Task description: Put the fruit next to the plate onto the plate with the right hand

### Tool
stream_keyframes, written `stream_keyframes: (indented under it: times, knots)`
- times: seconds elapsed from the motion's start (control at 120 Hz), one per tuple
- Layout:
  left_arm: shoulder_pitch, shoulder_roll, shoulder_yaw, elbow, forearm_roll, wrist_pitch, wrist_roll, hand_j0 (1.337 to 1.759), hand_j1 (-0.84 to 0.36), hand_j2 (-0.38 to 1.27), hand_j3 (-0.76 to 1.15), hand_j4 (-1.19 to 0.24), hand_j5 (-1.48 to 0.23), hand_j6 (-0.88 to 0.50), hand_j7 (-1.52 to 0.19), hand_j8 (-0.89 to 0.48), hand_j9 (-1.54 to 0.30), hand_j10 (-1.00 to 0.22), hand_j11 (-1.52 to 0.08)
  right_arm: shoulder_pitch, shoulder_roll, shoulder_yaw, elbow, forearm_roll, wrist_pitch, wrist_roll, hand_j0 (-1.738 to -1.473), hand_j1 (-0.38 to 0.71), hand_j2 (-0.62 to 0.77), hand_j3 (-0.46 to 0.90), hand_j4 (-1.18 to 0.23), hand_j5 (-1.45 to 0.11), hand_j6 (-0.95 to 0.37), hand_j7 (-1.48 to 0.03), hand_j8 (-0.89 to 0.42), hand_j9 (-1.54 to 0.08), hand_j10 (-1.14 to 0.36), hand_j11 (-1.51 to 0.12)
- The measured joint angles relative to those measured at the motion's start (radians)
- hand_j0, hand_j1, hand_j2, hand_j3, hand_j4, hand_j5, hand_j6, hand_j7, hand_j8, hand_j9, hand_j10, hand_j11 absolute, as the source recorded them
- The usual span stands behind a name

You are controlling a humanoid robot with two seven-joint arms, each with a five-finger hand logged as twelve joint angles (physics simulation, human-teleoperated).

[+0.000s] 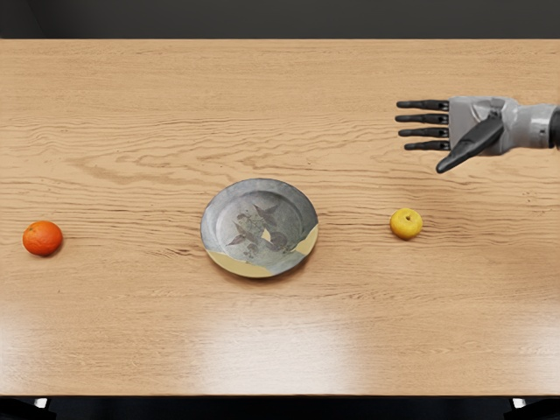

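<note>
Yellow fruit (406,223) | not yet grasped, on bench (131,105) beside grey plate (206,229) | right hand (457,128) held apart, fingers (420,118) straight, empty

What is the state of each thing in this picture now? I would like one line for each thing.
plate: flat on the table, nothing on it.
yellow fruit: lying on the table, right of the plate, untouched.
orange: lying on the table near its left edge, untouched.
right hand: open, fingers straight, holding nothing.
</note>
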Motion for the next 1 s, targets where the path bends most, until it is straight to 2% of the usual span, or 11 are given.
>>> stream_keyframes:
  times: [0.125,0.175,0.342,0.45,0.583,0.667,0.817,1.0]
  knots:
    - [0.0,0.0,0.0,0.0,0.0,0.0,0.0,1.658,0.32,0.0,0.0,-0.02,-0.03,-0.02,-0.03,-0.02,-0.03,-0.02,-0.03,0.013,0.002,-0.001,0.003,-0.005,0.0,-0.001,-1.658,-0.35,0.0,0.0,0.0,0.0,0.0,0.0,0.0,0.0,0.0,0.0]
    - [0.0,0.0,0.0,0.0,0.0,0.0,0.0,1.658,0.32,0.0,0.0,-0.02,-0.03,-0.02,-0.03,-0.02,-0.03,-0.02,-0.03,0.03,0.003,-0.003,0.006,-0.032,0.0,-0.014,-1.658,-0.35,0.0,0.0,0.0,0.0,0.0,0.0,0.0,0.0,0.0,0.0]
    - [0.0,0.0,0.0,0.0,0.0,0.0,0.0,1.658,0.32,0.0,0.0,-0.02,-0.03,-0.02,-0.03,-0.02,-0.03,-0.02,-0.03,0.096,0.002,0.0,0.028,-0.355,0.0,-0.023,-1.658,-0.35,0.0,0.0,0.0,0.0,0.0,0.0,0.0,0.0,0.0,0.0]
    - [0.0,0.0,0.0,0.0,0.0,0.0,0.0,1.658,0.32,0.0,0.0,-0.02,-0.03,-0.02,-0.03,-0.02,-0.03,-0.02,-0.03,0.106,-0.004,0.0,0.138,-0.549,-0.042,0.002,-1.658,-0.35,0.0,0.0,0.0,0.0,0.0,0.0,0.0,0.0,0.0,0.0]
    - [0.0,0.0,0.0,0.0,0.0,0.0,0.0,1.658,0.32,0.0,0.0,-0.02,-0.03,-0.02,-0.03,-0.02,-0.03,-0.02,-0.03,0.072,-0.059,-0.01,0.332,-0.681,-0.252,0.022,-1.658,-0.35,0.0,0.0,0.0,0.0,0.0,0.0,0.0,0.0,0.0,0.0]
    - [0.0,0.0,0.0,0.0,0.0,0.0,0.0,1.658,0.32,0.0,0.0,-0.02,-0.03,-0.02,-0.03,-0.02,-0.03,-0.02,-0.03,0.026,-0.084,-0.014,0.422,-0.739,-0.378,0.027,-1.658,-0.35,0.0,0.0,0.0,0.0,0.0,0.0,0.0,0.0,0.0,0.0]
    - [0.0,0.0,0.0,0.0,0.0,0.0,0.0,1.658,0.32,0.0,0.0,-0.02,-0.03,-0.02,-0.03,-0.02,-0.03,-0.02,-0.03,-0.056,-0.097,-0.022,0.521,-0.83,-0.56,0.029,-1.658,-0.35,0.0,0.0,-0.01,0.0,-0.01,0.0,-0.01,0.0,-0.01,0.0]
    - [0.0,0.0,0.0,0.0,0.0,0.0,0.0,1.658,0.32,0.0,0.0,-0.02,-0.03,-0.02,-0.03,-0.02,-0.03,-0.02,-0.03,-0.112,-0.091,-0.061,0.581,-0.928,-0.699,0.029,-1.658,-0.27,-0.01,0.0,-0.07,-0.09,-0.08,-0.09,-0.07,-0.09,-0.07,-0.09]
